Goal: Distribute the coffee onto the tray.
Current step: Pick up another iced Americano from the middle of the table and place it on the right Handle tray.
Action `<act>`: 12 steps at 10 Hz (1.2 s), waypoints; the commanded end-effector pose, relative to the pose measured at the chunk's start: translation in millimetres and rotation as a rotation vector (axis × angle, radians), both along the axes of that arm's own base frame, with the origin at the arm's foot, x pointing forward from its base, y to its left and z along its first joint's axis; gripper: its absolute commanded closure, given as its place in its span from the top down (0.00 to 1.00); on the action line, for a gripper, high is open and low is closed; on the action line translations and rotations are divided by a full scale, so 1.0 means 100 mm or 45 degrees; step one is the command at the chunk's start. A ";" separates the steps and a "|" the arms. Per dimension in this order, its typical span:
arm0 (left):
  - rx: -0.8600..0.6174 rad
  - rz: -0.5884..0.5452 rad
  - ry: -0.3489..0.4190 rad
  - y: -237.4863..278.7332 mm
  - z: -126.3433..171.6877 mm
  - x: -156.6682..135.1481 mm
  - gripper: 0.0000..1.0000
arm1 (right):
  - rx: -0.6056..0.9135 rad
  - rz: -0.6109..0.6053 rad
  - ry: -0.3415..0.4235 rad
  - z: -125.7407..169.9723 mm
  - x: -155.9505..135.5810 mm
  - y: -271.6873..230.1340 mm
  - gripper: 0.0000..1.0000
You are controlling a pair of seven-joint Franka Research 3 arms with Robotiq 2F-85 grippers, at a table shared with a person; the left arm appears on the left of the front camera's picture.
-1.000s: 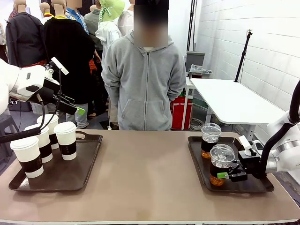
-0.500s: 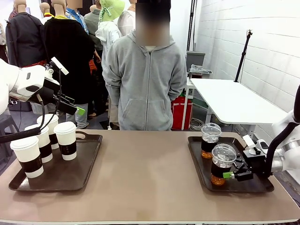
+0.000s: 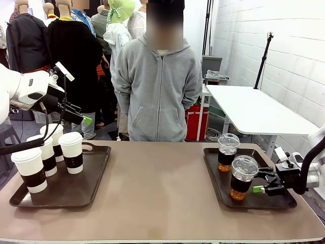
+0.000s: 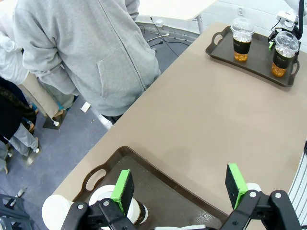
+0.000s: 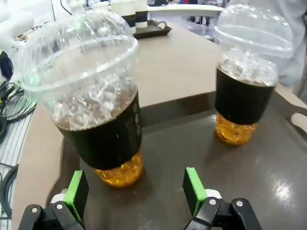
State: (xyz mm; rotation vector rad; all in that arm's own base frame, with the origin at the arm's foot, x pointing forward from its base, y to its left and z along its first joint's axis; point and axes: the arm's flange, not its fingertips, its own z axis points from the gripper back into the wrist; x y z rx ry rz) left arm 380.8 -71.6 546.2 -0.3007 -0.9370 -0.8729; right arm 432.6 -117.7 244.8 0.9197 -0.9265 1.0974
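Iced coffee (image 5: 98, 100) stands just beyond open right gripper (image 5: 135, 190), untouched.

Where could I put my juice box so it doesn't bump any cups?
The bare brown table between the left tray and right tray. The left tray's back corner is crowded with white cups; iced cups stand on the right tray.

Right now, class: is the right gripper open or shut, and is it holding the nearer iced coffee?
Open, holding nothing. The right gripper has its green pads spread, short of the nearer iced coffee, which stands upright on the tray.
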 end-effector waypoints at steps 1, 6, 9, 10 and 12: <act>-0.009 0.002 0.007 0.02 -0.02 0.02 1.00 | -0.026 -0.005 0.053 0.02 0.02 -0.13 1.00; -0.009 0.002 0.007 0.02 -0.02 0.02 1.00 | -0.015 -0.036 0.022 0.01 -0.01 -0.18 1.00; -0.009 0.002 0.007 0.02 -0.02 0.02 1.00 | -0.015 -0.036 0.022 0.01 -0.01 -0.18 1.00; -0.009 0.002 0.007 0.02 -0.02 0.02 1.00 | -0.015 -0.036 0.022 0.01 -0.01 -0.18 1.00; -0.009 0.002 0.007 0.02 -0.02 0.02 1.00 | -0.015 -0.036 0.022 0.01 -0.01 -0.18 1.00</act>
